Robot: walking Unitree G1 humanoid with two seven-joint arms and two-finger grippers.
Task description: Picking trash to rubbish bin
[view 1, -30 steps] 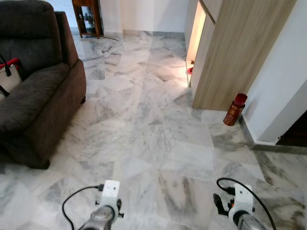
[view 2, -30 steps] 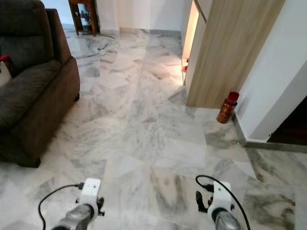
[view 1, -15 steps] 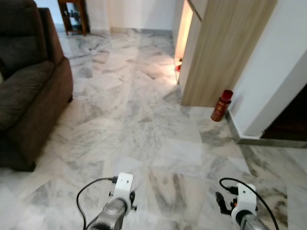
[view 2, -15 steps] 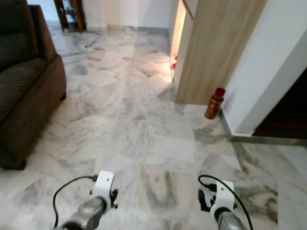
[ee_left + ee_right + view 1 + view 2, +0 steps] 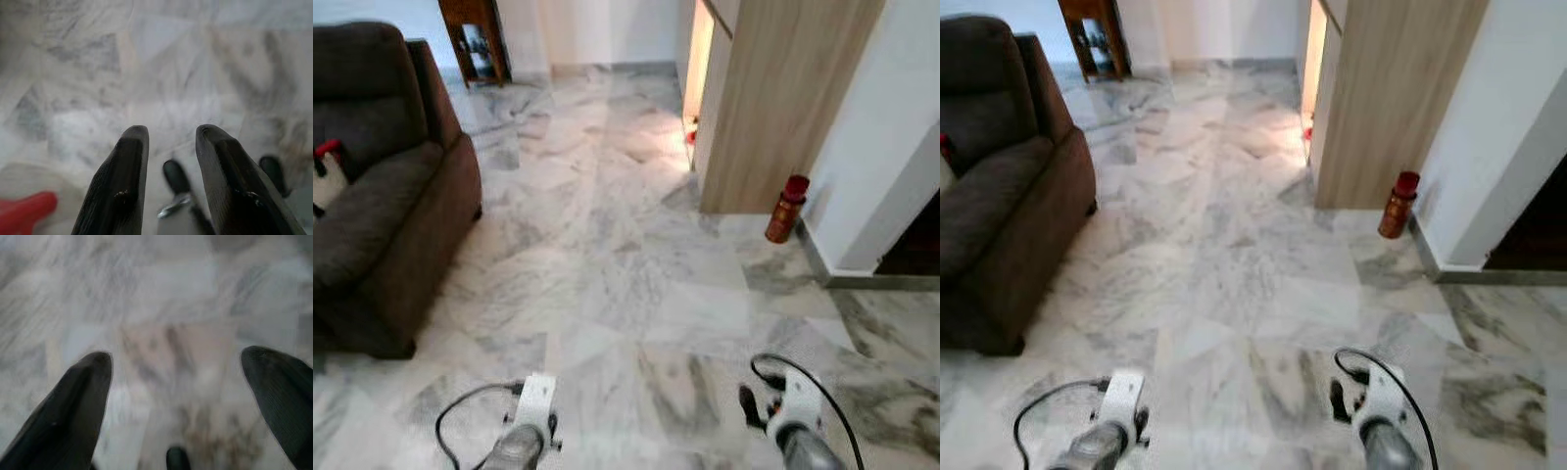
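Observation:
A brown bottle with a red cap stands upright on the marble floor, against the white wall beside a wooden cabinet. It is far ahead and to the right of both arms. My left arm and right arm hang low at the near edge of the eye views. In the left wrist view my left gripper points at bare floor, its fingers a small gap apart with nothing between them. My right gripper is wide open over blurred floor, holding nothing.
A dark brown sofa fills the left side, with a red-and-white bag on its seat. A wooden shelf stands at the far back. A dark doorway opens at the right. Marble floor runs between them. A blurred red shape lies near the left fingers.
The camera has swung back to the left, so the sofa shows more and the bottle sits further right in the picture. Both arms still hang low as before.

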